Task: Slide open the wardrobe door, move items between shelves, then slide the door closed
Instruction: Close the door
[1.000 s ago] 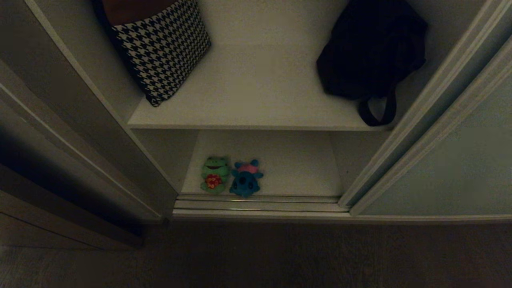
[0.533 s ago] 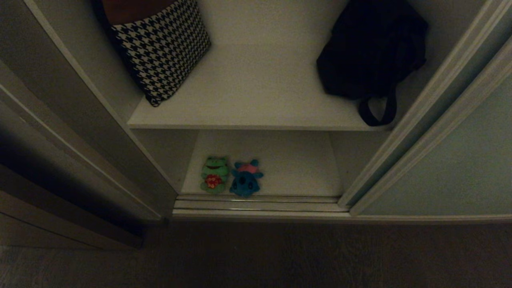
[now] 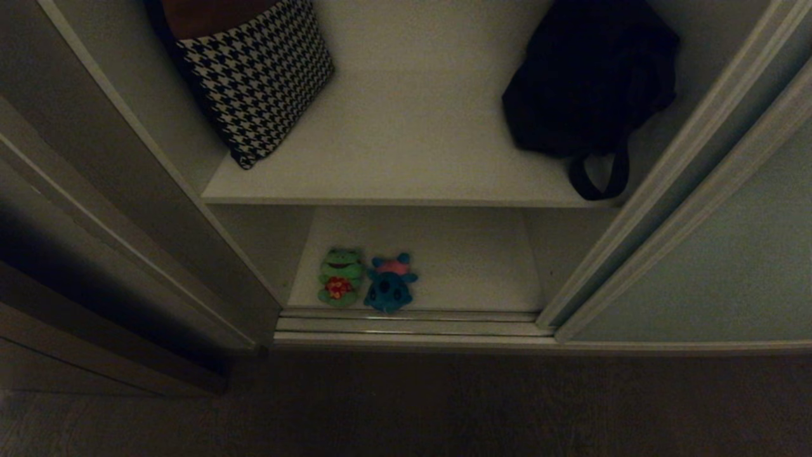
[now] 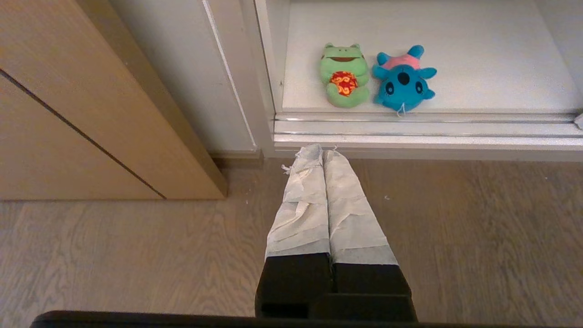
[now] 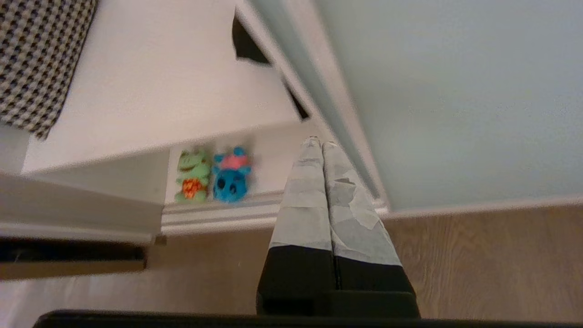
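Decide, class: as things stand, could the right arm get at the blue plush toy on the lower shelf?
Probably yes. The sliding door stands aside, the blue plush toy sits at the lower shelf's open front, and nothing lies between it and the shut right end effector.

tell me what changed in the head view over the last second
Nothing visibly changed. The green frog and blue plush lie side by side on the lower shelf; the houndstooth cushion and black bag sit on the upper shelf, the sliding door open at the right. Neither arm enters that view.
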